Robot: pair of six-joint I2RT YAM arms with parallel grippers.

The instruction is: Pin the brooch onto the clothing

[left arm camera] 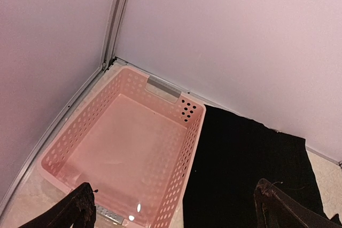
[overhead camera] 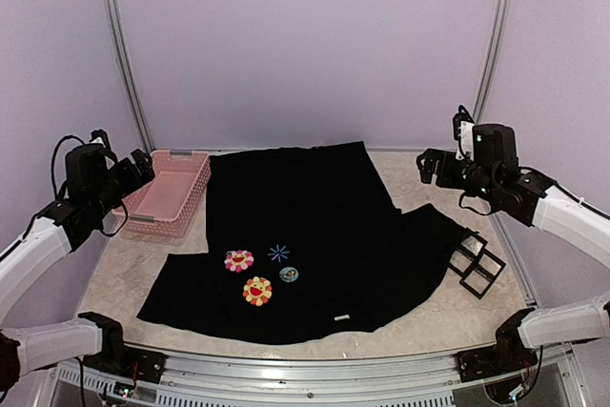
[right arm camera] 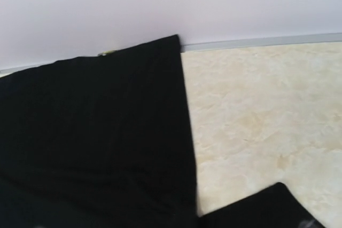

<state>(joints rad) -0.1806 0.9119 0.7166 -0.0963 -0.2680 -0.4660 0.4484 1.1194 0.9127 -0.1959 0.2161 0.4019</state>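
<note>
The brooch [overhead camera: 289, 274] sits on the shirt [overhead camera: 315, 207]; we cannot tell if it is pinned. Left tool [overhead camera: 141, 167] and right tool [overhead camera: 426, 165] stand apart, empty; we judge the work nearly done

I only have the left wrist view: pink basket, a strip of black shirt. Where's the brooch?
Observer: On the near part of the shirt, the brooch lies right of the pink flower.
Operator: Where is the right gripper?
Observer: The right gripper hangs by the shirt's far right corner, far from the brooch.
Operator: Anything else down there?
Observer: Black square frames sit right of the shirt.
</note>
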